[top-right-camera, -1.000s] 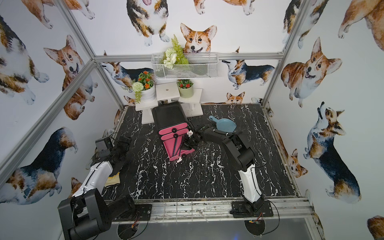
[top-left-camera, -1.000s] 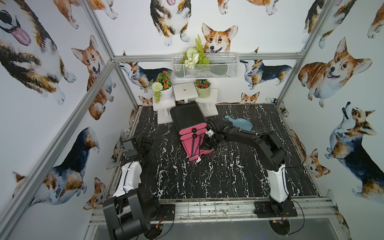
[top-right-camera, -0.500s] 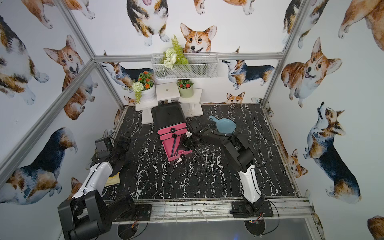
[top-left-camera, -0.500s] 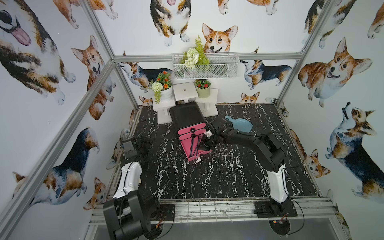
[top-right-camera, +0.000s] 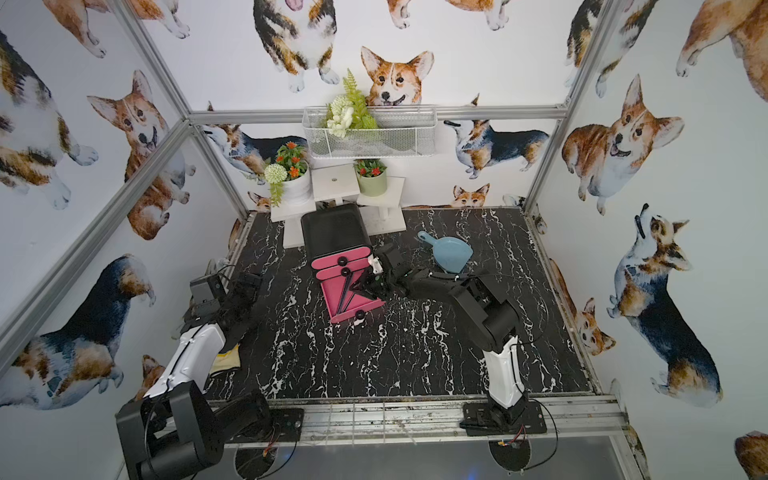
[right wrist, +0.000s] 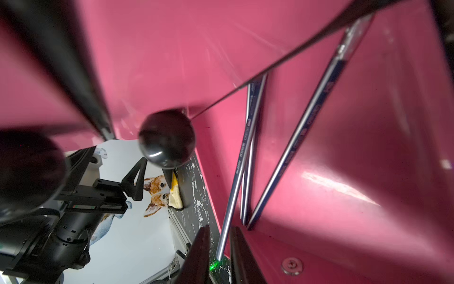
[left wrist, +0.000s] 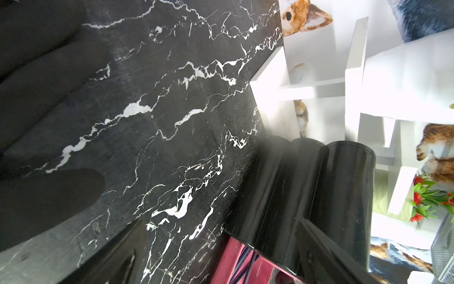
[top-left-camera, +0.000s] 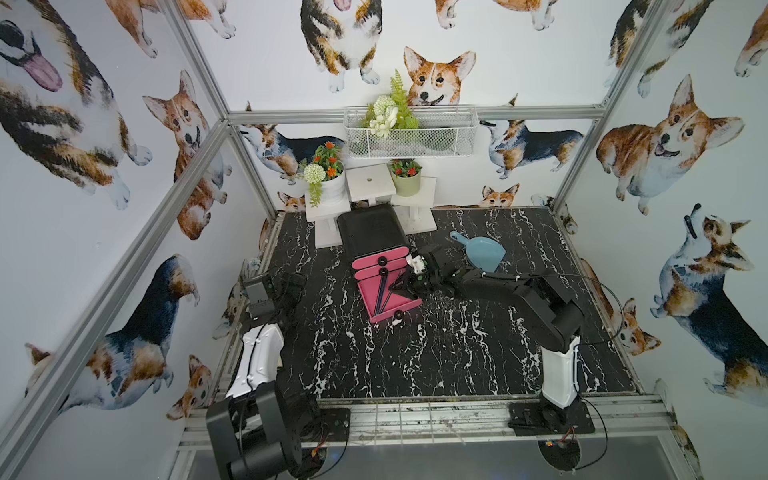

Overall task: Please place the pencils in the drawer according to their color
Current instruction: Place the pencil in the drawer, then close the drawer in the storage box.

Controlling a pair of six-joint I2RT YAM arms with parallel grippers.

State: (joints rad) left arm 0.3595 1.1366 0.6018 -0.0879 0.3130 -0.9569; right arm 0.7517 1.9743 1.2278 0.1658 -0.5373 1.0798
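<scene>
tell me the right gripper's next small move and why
Probably open the right gripper a little wider: its jaws stand barely apart around a dark pencil that already reaches into the pulled-out pink drawer beside two other dark pencils, so more room should let it drop.

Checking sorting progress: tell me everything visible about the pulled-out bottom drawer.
The bottom drawer is a glossy pink tray, plastic by its look, with a round black knob, pulled far out of the black chest. Three dark pencils lie slanted inside; the right gripper hovers over it, straddling one.
</scene>
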